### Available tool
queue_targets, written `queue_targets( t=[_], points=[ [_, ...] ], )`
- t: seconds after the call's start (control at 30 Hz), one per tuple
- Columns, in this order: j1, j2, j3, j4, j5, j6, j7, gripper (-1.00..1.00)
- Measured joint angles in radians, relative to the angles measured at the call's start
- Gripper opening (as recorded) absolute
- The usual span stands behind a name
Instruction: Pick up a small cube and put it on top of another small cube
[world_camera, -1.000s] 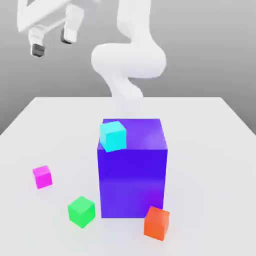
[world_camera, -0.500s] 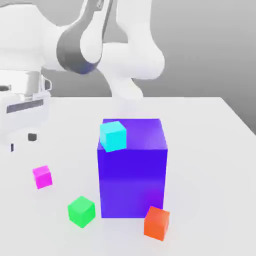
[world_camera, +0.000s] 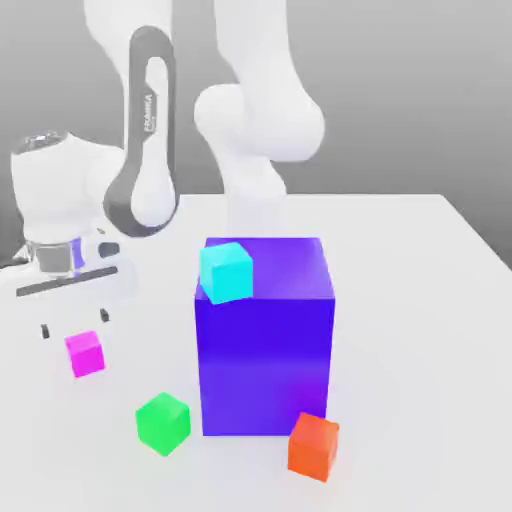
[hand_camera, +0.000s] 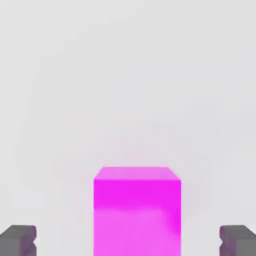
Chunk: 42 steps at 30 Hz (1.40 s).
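Magenta cube (world_camera: 85, 354) on the counter (world_camera: 420, 400), toward the exterior view's left, resting free. Change over the last second: the arm (world_camera: 60, 190) has swung down from high up, and the fingers (world_camera: 75, 323) now hang near the cube. They are spread wide, nothing between them; in the hand view the cube lines up with the gap. The approach looks nearly done; lowering, then closing, seems next. Cubes have not shifted: green (world_camera: 163, 424) and orange (world_camera: 313, 447) on the counter, cyan (world_camera: 226, 272) atop the big blue block (world_camera: 265, 365). Which one receives the magenta is unclear. No containers seen.
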Motion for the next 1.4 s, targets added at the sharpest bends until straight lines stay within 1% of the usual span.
queue_targets(
  t=[0.13, 0.17, 0.4, 0.57, 0.7, 0.8, 1.07, 1.4],
  points=[
    [-0.049, 0.112, 0.059, 0.019, 0.033, 0.09, -0.022, 0.0],
    [-0.058, 0.13, 0.069, 0.021, 0.037, 0.105, -0.024, -1.0],
    [-0.059, 0.13, 0.069, 0.022, 0.037, 0.107, -0.024, -1.0],
    [-0.022, 0.008, 0.019, 0.001, -0.012, 0.009, 0.009, -1.0],
    [-0.016, -0.1, 0.007, -0.021, -0.043, -0.079, 0.034, -1.0],
    [0.003, -0.141, 0.018, -0.024, -0.02, -0.116, 0.008, -1.0],
    [0.085, -0.182, 0.044, -0.002, 0.058, -0.161, -0.103, -1.0],
    [0.166, -0.228, 0.075, 0.026, 0.079, -0.21, -0.191, -1.0]
  ],
)
